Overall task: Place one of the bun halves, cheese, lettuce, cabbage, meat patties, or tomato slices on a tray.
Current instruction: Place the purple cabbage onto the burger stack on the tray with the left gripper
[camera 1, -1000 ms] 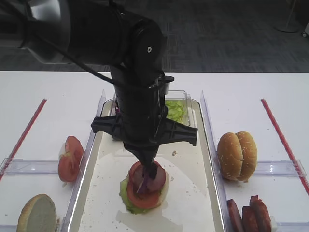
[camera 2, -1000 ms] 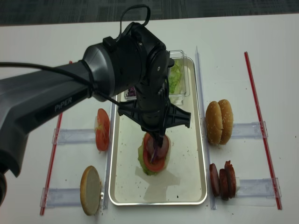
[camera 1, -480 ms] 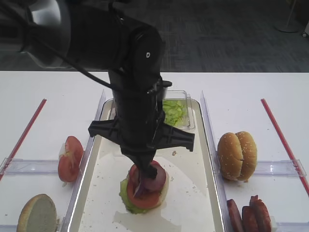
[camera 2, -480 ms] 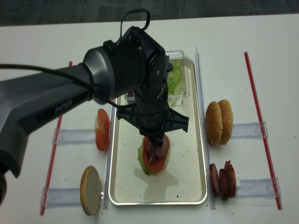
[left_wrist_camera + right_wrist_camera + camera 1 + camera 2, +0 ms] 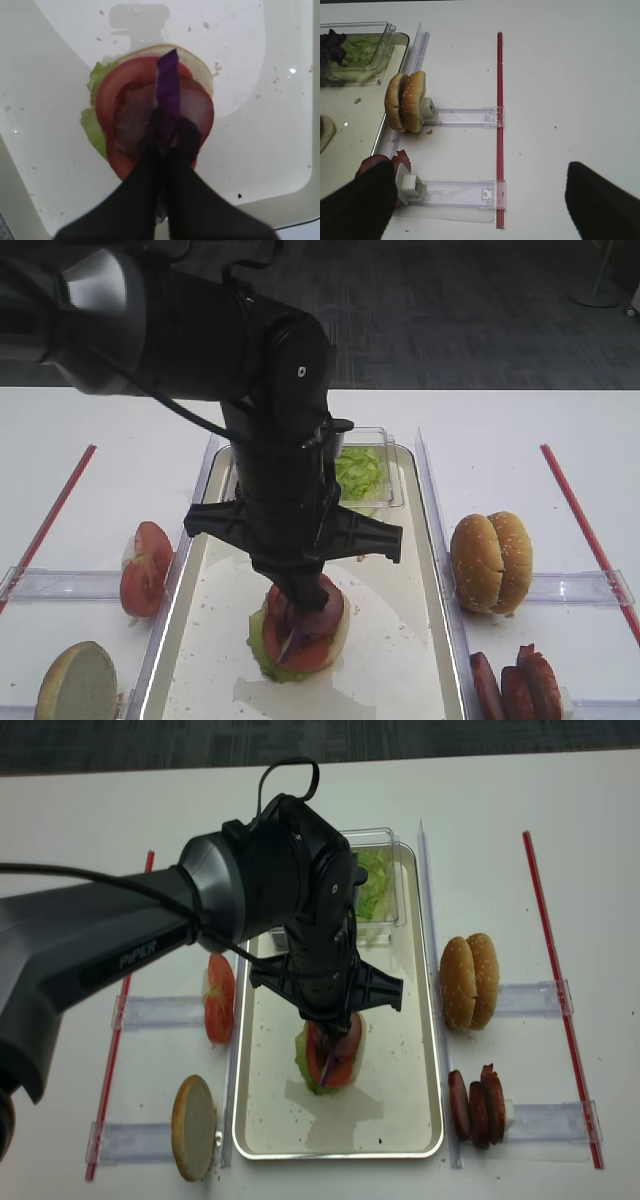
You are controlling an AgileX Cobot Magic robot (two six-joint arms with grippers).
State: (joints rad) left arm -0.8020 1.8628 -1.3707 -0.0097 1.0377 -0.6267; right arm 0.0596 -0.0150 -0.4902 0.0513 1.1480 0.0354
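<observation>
The big black left arm [image 5: 250, 900] covers much of the middle of both high views, so the far left part of the tray [image 5: 420, 1050] and the left side of the clear tub [image 5: 385, 925] are hidden behind it. The left gripper [image 5: 167, 137] is clenched on a strip of purple cabbage [image 5: 168, 90]; its fingers are pressed together with the strip between them, and the free end of the strip lies on the stack below. This stack sits in the near middle of the tray: a tomato slice [image 5: 117, 85] on top with a meat patty [image 5: 132, 120] on it, lettuce [image 5: 95, 130] showing out at the left, and a pale bun half [image 5: 197, 62] under all. How much of the bun is there I cannot tell, only its edge is visible.

The right gripper [image 5: 475, 200] shows only as two dark blurred shapes at the near corners of its wrist view, well apart, so it is released and holds nothing.

The table [image 5: 90, 820] is white, with a red strip [image 5: 545, 940] on the right and another partly hidden on the left. To the right of the tray stand two bun halves [image 5: 470, 982] on edge and, nearer, meat patties [image 5: 478, 1105]. On the left are tomato slices [image 5: 219, 997] and one bun half [image 5: 194, 1127]. The lettuce in the tub [image 5: 358, 470] is partly covered. Beyond the table the floor is dark grey carpet [image 5: 480, 310].
</observation>
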